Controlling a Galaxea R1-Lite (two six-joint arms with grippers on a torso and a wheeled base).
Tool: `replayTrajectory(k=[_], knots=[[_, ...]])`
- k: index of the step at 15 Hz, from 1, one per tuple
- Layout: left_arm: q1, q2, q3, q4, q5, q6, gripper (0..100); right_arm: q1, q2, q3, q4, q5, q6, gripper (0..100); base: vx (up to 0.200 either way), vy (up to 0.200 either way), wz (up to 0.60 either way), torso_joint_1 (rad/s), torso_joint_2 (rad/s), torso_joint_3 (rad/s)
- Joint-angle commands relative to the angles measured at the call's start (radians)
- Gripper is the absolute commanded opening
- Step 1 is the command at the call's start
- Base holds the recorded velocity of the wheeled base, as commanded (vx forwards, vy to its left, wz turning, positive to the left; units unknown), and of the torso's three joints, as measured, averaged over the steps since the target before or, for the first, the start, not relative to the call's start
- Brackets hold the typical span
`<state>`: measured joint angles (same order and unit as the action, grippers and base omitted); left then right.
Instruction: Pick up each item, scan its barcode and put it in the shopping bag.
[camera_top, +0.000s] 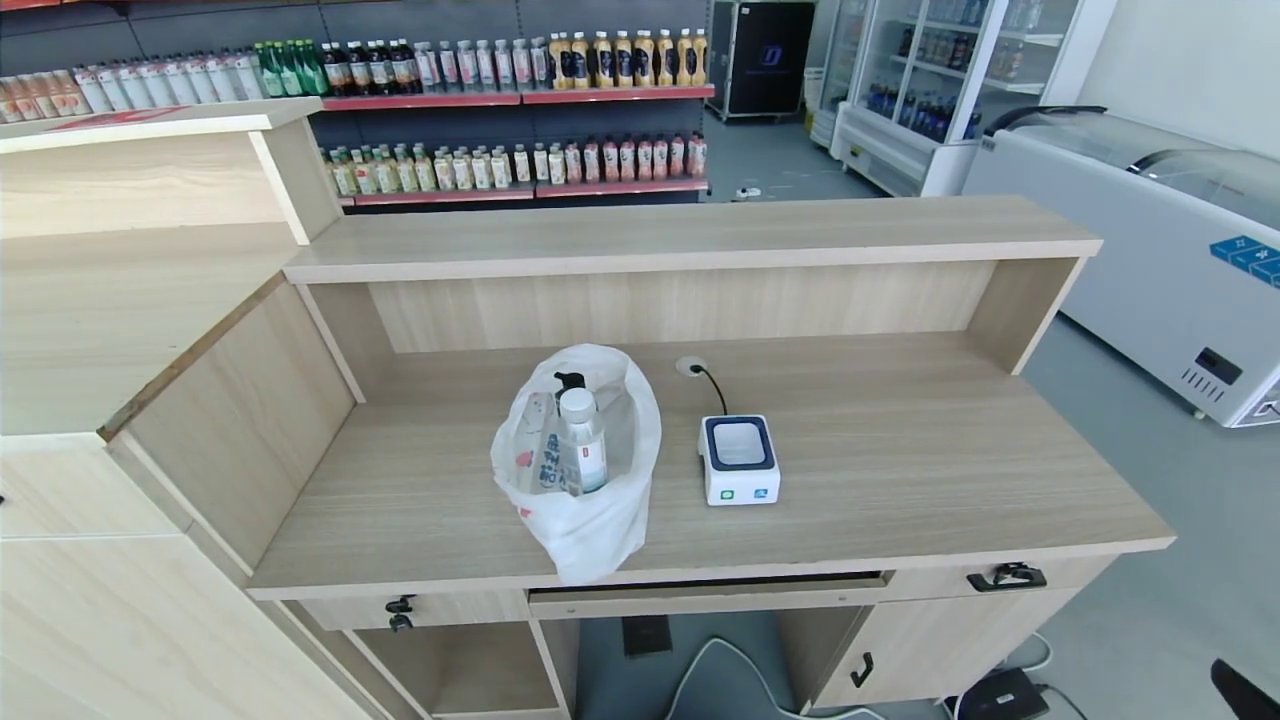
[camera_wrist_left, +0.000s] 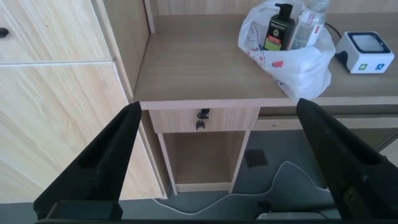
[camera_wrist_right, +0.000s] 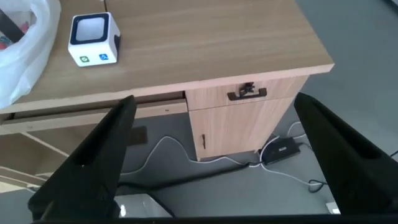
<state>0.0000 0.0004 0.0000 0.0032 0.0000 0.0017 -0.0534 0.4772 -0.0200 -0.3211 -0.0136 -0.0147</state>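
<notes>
A white plastic shopping bag (camera_top: 585, 500) stands open on the wooden counter (camera_top: 900, 470). Inside it are a clear bottle with a white cap (camera_top: 583, 440) and a dark pump bottle (camera_wrist_left: 277, 28). To the bag's right sits the white barcode scanner (camera_top: 739, 458) with a dark-rimmed window, its cable running to a hole in the counter. My left gripper (camera_wrist_left: 217, 162) is open, held above counter height in front of the counter's left end, well short of the shopping bag (camera_wrist_left: 292, 56). My right gripper (camera_wrist_right: 214, 162) is open too, above counter height in front of the counter's edge, right of the scanner (camera_wrist_right: 93, 39).
A raised shelf (camera_top: 690, 235) runs along the counter's back, and a taller wooden unit (camera_top: 130, 280) walls off the left. Drawers and a cabinet door (camera_wrist_right: 249, 118) lie under the counter. Cables and a power brick (camera_wrist_right: 283, 148) lie on the floor. Shelves of drinks (camera_top: 500, 110) and freezers (camera_top: 1150, 230) stand behind.
</notes>
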Motion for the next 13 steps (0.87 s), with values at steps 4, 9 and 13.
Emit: replayTrajectory(k=[4,9,13], knots=[[0.000,0.000,0.000,0.000,0.000,0.000,100,0.055,-0.477,0.017,0.332,-0.042,0.028,100,0.000,0.000,0.00,0.000,0.00,0.000],[0.000,0.000,0.000,0.000,0.000,-0.002,100,0.055,-0.477,0.017,0.332,-0.043,0.068,100,0.000,0.000,0.00,0.000,0.00,0.000],[0.000,0.000,0.000,0.000,0.000,0.000,100,0.055,-0.477,0.017,0.332,-0.043,0.059,100,0.000,0.000,0.00,0.000,0.00,0.000]])
